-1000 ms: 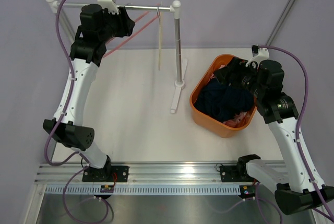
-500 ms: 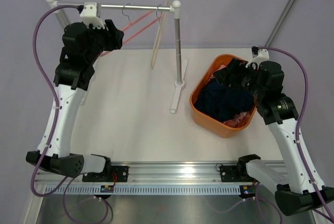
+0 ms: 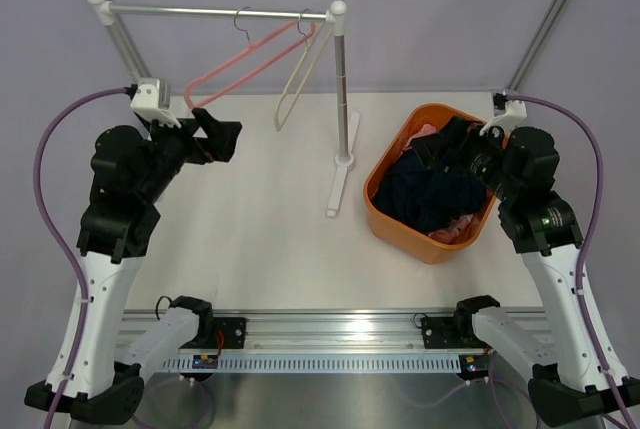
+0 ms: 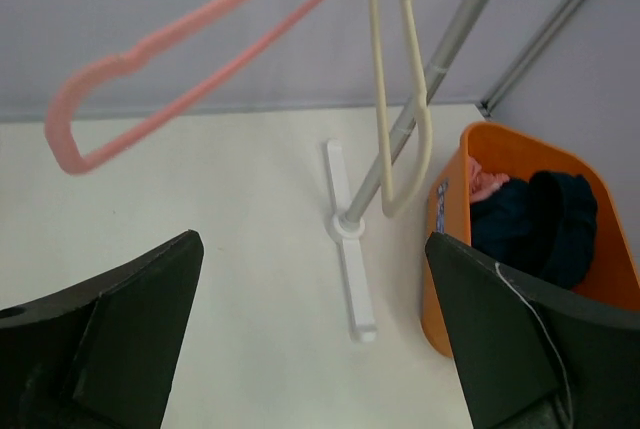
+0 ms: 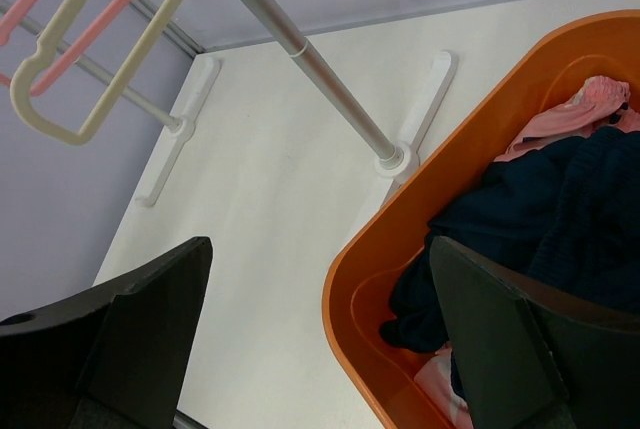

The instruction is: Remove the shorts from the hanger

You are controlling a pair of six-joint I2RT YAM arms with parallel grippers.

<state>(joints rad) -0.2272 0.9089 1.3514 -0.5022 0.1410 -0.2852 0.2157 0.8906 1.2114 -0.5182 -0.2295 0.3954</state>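
left fingers (image 3: 226, 135) have drawn back from the rail (image 3: 220, 12); pink hanger (image 4: 58, 131) and cream hanger (image 4: 377, 69) now hang tilted.

Both shorts are off and dumped in the orange bin (image 3: 425, 249). The navy shorts (image 3: 432, 194) are a crumpled heap filling most of the middle. The pink shorts (image 3: 452, 233) are mostly buried under them (only bits poke out at the near corner and the far end). The pink hanger (image 4: 54, 137) and cream hanger (image 4: 377, 79) hang bare.
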